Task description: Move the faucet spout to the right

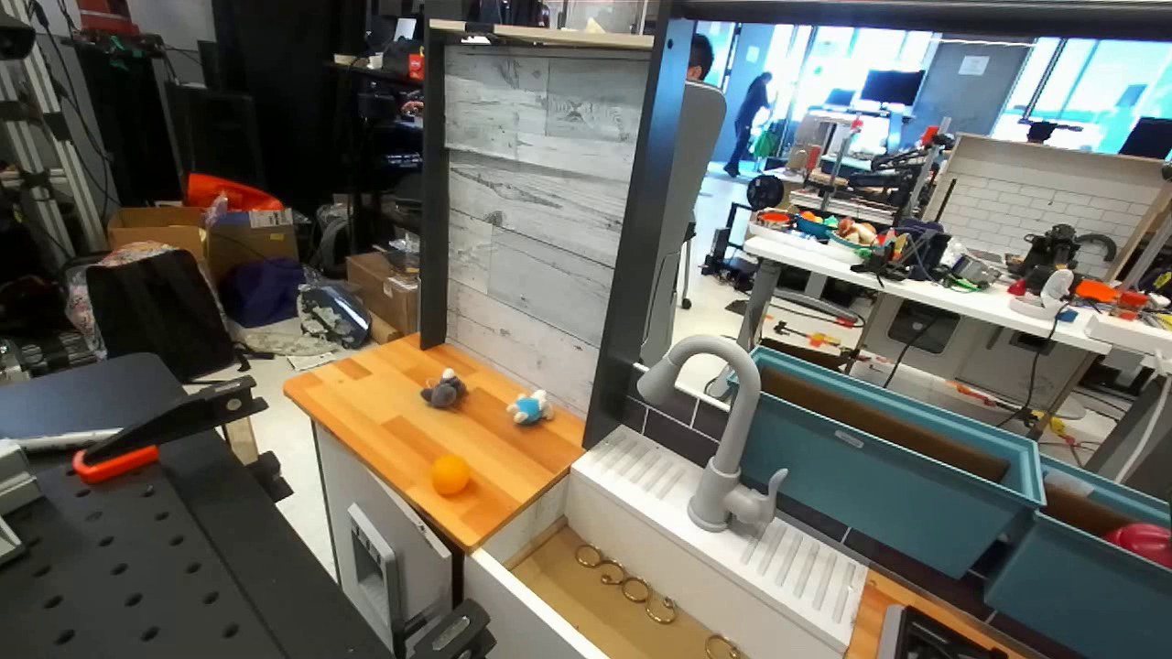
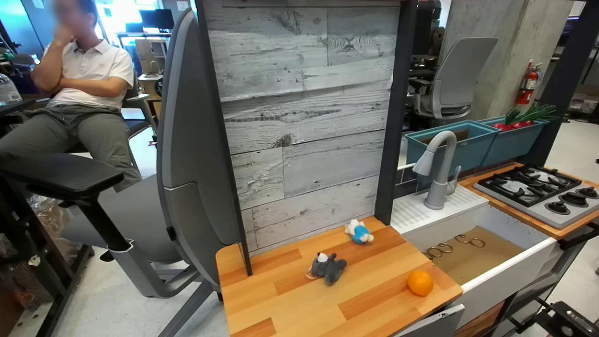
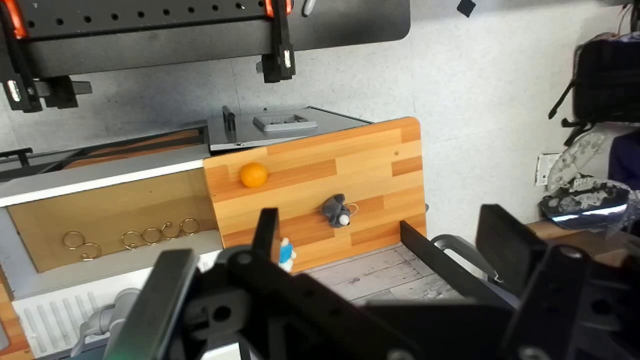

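The faucet spout (image 1: 746, 394) is a grey gooseneck on a thick base behind the white sink. Its nozzle hangs toward the grey wood panel side in an exterior view (image 2: 442, 171), over the ribbed white ledge. In the wrist view the faucet spout (image 3: 124, 302) is at the lower left, partly hidden behind my gripper's frame. My gripper (image 3: 382, 225) is open, with its two black fingers wide apart and nothing between them. It is apart from the faucet, looking down over the wooden counter. The gripper does not show in either exterior view.
An orange ball (image 1: 450, 475), a grey plush toy (image 1: 444, 391) and a blue-white plush toy (image 1: 529, 408) lie on the wooden counter (image 2: 299, 299). A dark post (image 2: 397, 117) stands beside the faucet. Teal planters (image 1: 879, 458) stand behind it. Brass rings lie in the sink (image 3: 115, 175).
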Controlling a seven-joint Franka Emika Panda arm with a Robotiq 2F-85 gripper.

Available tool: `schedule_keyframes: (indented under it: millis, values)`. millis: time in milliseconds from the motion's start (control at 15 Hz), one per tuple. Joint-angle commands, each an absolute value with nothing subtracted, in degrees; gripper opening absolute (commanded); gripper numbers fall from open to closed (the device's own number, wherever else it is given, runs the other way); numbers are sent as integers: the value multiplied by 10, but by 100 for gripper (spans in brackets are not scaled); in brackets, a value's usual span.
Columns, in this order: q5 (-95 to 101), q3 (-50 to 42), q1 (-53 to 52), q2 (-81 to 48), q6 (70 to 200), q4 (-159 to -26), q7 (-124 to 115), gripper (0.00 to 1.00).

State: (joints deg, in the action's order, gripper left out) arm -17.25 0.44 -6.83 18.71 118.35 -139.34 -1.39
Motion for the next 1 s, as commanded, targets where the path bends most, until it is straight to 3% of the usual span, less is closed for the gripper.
schedule_keyframes:
  millis: [0,467,933]
  values:
    - [-175,12,-60,187,1182,-1393,-12,100]
    - [-175,12,-60,187,1182,-1393,-12,100]
    - [-107,13,-34,62,1289,-1363,-21,100]
